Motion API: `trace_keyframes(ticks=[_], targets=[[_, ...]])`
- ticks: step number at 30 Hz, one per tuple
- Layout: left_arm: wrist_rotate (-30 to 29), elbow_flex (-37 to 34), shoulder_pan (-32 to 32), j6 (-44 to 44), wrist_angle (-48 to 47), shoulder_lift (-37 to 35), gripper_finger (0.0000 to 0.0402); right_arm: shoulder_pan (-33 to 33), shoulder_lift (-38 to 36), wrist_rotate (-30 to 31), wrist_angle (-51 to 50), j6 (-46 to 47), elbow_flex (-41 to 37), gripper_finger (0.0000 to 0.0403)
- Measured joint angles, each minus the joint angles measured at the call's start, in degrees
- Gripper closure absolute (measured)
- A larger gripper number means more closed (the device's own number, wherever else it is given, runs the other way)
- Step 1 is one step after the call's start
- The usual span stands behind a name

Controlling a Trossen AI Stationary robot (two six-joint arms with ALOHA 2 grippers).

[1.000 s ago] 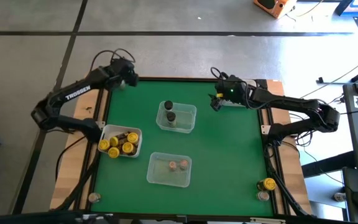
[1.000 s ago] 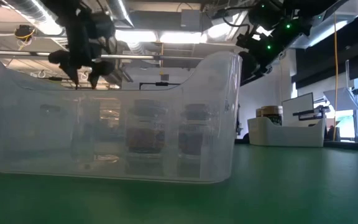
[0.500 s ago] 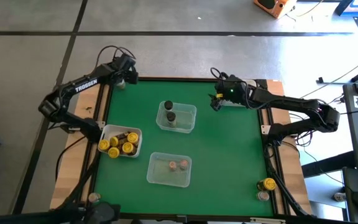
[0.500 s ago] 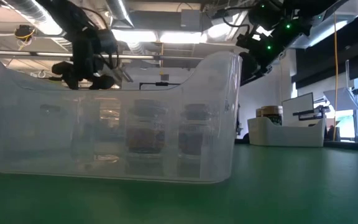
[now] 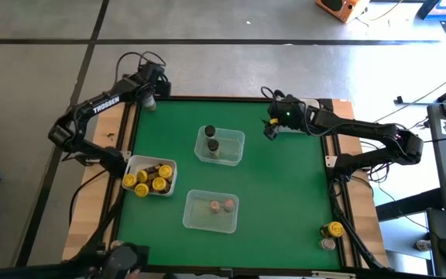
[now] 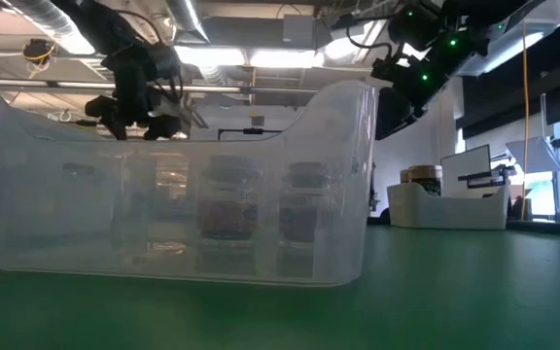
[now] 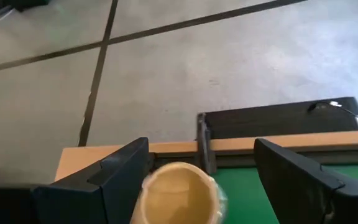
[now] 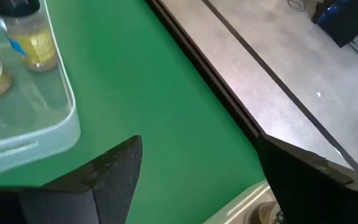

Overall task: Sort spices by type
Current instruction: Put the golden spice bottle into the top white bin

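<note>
The spices are small jars. Two black-lidded ones stand in a clear tub [image 5: 219, 145] mid-table. Pinkish-lidded ones [image 5: 221, 205] stand in a nearer tub, and several yellow- and black-lidded ones [image 5: 152, 178] in a tub at the left edge. My left gripper [image 5: 147, 98] is open over the table's far left corner. A tan-lidded jar [image 7: 176, 196] shows between its fingers, close to one finger [image 7: 120, 174]. My right gripper [image 5: 268, 129] hangs open and empty above the mat's far right part. My left gripper has the tan-lidded jar between its open fingers, with a gap on one side. Whether the finger on the jar's other side touches it I cannot tell.
A yellow-lidded jar [image 5: 335, 229] and another jar [image 5: 328, 243] stand on the near right rim, and one jar [image 5: 117, 246] on the near left rim. A white tray [image 5: 310, 104] sits at the far right corner. The green mat [image 5: 285, 186] is bare on its right half.
My left gripper has moved a little toward the table's far edge, staying at the far left corner, sinking slightly. Its fingers have stayed open.
</note>
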Motion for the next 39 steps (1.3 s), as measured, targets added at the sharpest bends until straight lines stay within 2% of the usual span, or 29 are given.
trace_keyframes(ticks=[7, 13, 17, 27, 39], targets=[[0.3, 0.7, 0.0, 1.6, -2.1, 1.8, 0.0111, 0.0, 0.0, -0.2, -0.1, -0.2, 0.0, 0.0086], [-2.3, 0.9, -0.8, 5.0, -4.6, 4.5, 0.0111, 0.0, 0.0, -2.2, -0.2, -0.2, 0.0, 0.0086], [-0.8, 0.9, -0.8, 7.7, -6.6, 4.7, 0.0111, 0.0, 0.0, -2.3, -0.2, -0.2, 0.0, 0.0086], [-1.3, -0.4, -1.0, 5.8, -5.5, 4.7, 0.0111, 0.0, 0.0, -2.5, -0.7, -0.2, 0.0, 0.0086], [-9.5, -0.8, -3.4, 6.3, -5.5, 11.3, 0.0111, 0.0, 0.0, -2.9, -1.5, -0.2, 0.0, 0.0086]])
